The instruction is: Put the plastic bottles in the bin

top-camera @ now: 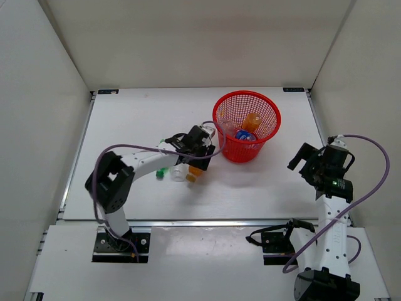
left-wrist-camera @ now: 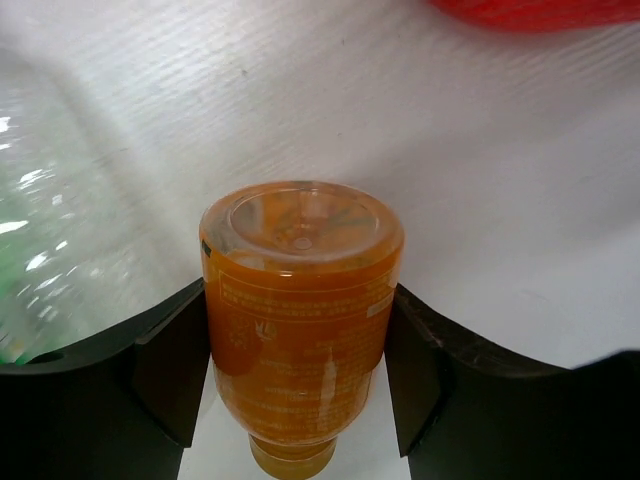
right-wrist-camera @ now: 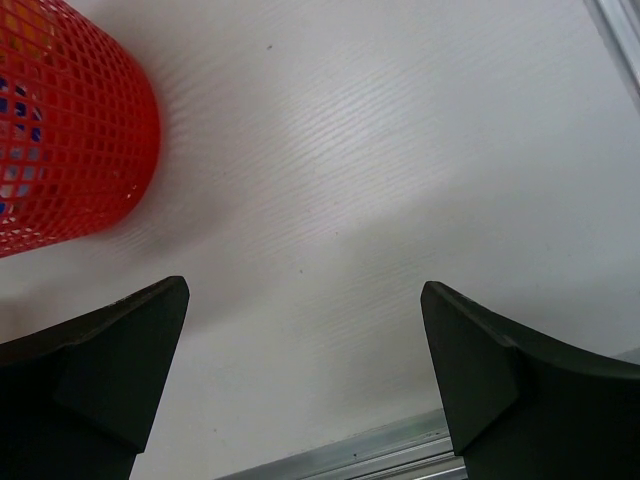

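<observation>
My left gripper (top-camera: 197, 164) is shut on an orange bottle (top-camera: 195, 173), just left of the red mesh bin (top-camera: 270, 123). In the left wrist view the orange bottle (left-wrist-camera: 300, 300) sits between both fingers (left-wrist-camera: 170, 370), base toward the camera and cap pointing away. A clear bottle (top-camera: 178, 173) and a green bottle (top-camera: 161, 171) lie on the table beside it. The clear one shows blurred at the left in the left wrist view (left-wrist-camera: 50, 250). Inside the bin lie another orange bottle (top-camera: 252, 120), a blue-labelled bottle (top-camera: 245, 135) and a clear bottle (top-camera: 227, 128). My right gripper (top-camera: 304, 160) is open and empty, right of the bin.
The bin's rim shows at the top of the left wrist view (left-wrist-camera: 530, 12), and its wall at the upper left of the right wrist view (right-wrist-camera: 60, 140). A metal rail (right-wrist-camera: 380, 455) runs along the table's near edge. White walls enclose the table.
</observation>
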